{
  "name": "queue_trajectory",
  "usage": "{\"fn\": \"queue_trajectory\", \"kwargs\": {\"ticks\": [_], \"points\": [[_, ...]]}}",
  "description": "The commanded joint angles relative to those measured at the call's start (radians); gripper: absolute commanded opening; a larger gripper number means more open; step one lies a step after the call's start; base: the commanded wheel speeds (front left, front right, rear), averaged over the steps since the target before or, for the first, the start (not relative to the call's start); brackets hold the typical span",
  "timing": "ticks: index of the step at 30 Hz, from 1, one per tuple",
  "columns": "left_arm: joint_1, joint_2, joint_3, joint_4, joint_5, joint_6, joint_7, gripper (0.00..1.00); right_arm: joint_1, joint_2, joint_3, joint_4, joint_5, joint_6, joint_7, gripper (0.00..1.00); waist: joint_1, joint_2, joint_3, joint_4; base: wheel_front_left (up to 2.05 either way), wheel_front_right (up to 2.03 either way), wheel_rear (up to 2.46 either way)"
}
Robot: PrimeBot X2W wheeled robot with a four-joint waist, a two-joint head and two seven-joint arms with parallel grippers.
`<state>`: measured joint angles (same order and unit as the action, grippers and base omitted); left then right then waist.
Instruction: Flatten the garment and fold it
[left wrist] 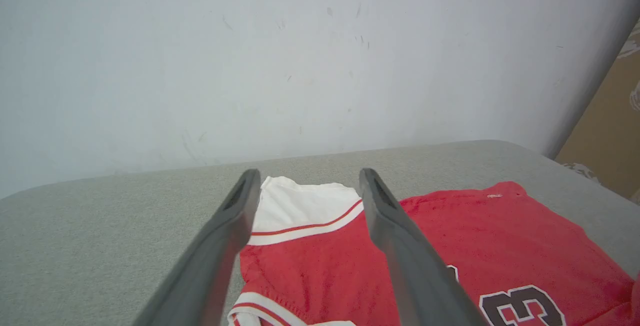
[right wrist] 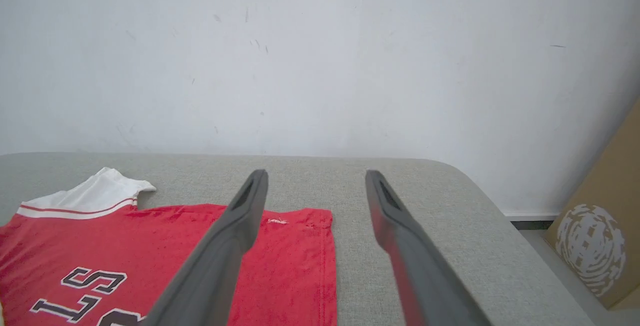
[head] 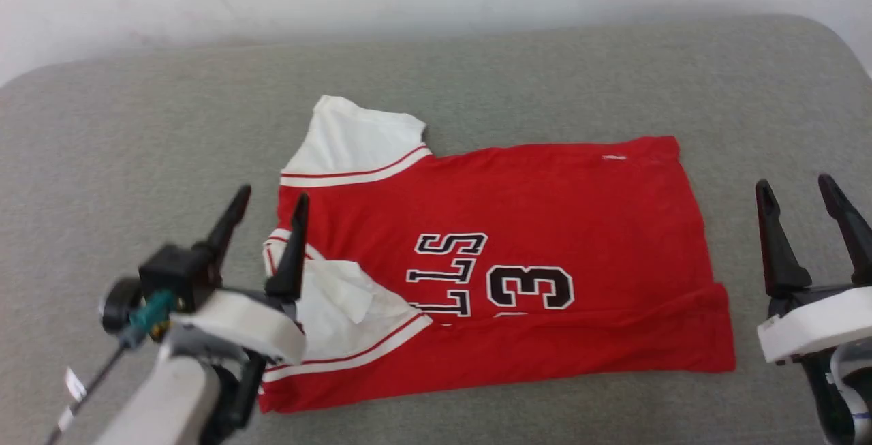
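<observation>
The left gripper (head: pixel 272 193) and its pale forearm are hiding the shirt's (head: pixel 518 227) near left corner and part of the near sleeve (head: pixel 340 309) in the head view. A red strip along the near edge is folding up over the print, cutting off the lowest black letters (head: pixel 446 274) and the digit next to the 3. The right wrist view is cropping the lettering at its bottom edge, and a cardboard box (right wrist: pixel 595 246) is running off its right side.

The shirt is lying sideways on a grey cushion (head: pixel 477 70), neck end toward the robot's left, hem toward its right. The far white sleeve (head: pixel 357 142) is spreading flat; the near one is lying crumpled on the red body.

Both grippers are holding their fingers spread wide with nothing between them. The right gripper (head: pixel 794 182) is sitting just beside the hem, off the cloth.
</observation>
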<state>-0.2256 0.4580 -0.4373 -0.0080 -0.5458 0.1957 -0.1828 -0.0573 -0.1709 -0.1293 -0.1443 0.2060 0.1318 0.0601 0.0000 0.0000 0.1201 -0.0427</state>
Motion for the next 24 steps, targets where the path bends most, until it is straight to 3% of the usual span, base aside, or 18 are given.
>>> {"fn": "queue_trajectory", "kwargs": {"ticks": [1,10,18,24], "points": [[-0.034,0.019,0.000,0.007,0.013,-0.005,0.017,1.00,-0.003,0.015,-0.001,-0.016,-0.016,-0.001,-0.010,1.00,0.0000,0.0000,0.027,-0.038,0.00,0.00,0.00],[-0.313,0.163,-0.052,0.113,0.078,-0.095,0.336,1.00,-0.015,0.090,0.075,-0.088,-0.068,-0.001,-0.039,1.00,0.0000,0.0000,0.173,-0.173,0.00,0.00,0.00],[-0.587,0.257,-0.077,0.291,0.043,-0.255,0.646,1.00,-0.047,0.115,0.127,-0.046,-0.054,-0.001,-0.086,1.00,0.0000,0.0000,0.296,-0.283,0.00,0.00,0.00],[-0.734,0.292,-0.079,0.396,-0.008,-0.282,0.894,1.00,-0.050,0.120,0.138,-0.030,-0.030,-0.001,-0.115,1.00,0.0000,0.0000,0.353,-0.342,0.00,0.00,0.00]]}}
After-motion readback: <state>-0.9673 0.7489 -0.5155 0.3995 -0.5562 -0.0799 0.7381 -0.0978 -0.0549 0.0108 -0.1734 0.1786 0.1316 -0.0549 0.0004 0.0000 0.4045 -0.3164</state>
